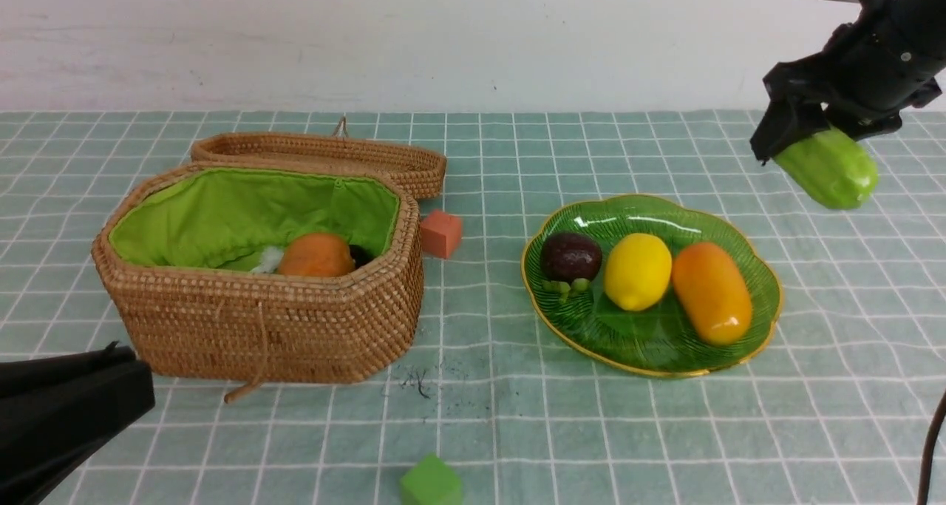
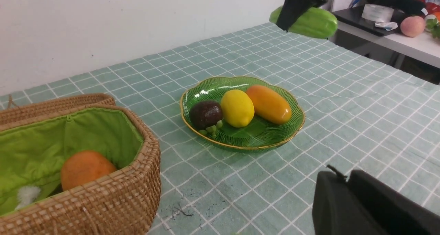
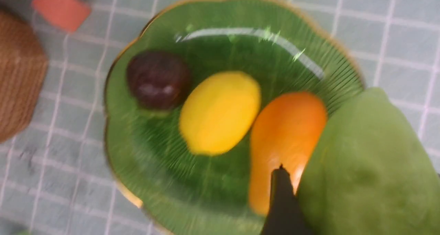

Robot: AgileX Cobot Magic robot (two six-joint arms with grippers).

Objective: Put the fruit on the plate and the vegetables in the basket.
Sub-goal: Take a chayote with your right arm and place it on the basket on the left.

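Fingers (image 1: 791,124) around gourd (image 1: 828,166), clear of plate (image 1: 770,336)

Grid-cloth tbl (image 1: 488,416) w/ basket (image 1: 273,327), plate (image 1: 643,342), red (image 1: 441,233) & green cubes (image 1: 431,481).

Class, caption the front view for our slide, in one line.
Right gripper holds the gourd aloft; three fruits sit on the plate.

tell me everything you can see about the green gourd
The gourd is light green, elongated and ridged, with rounded ends and a glossy, plastic-looking skin that catches highlights. It looks whole. The right end effector grips it around its body, holding it tilted above the table, off to the right of the plate. Part of it is hidden behind the dark fingers. Nothing else appears to touch it.
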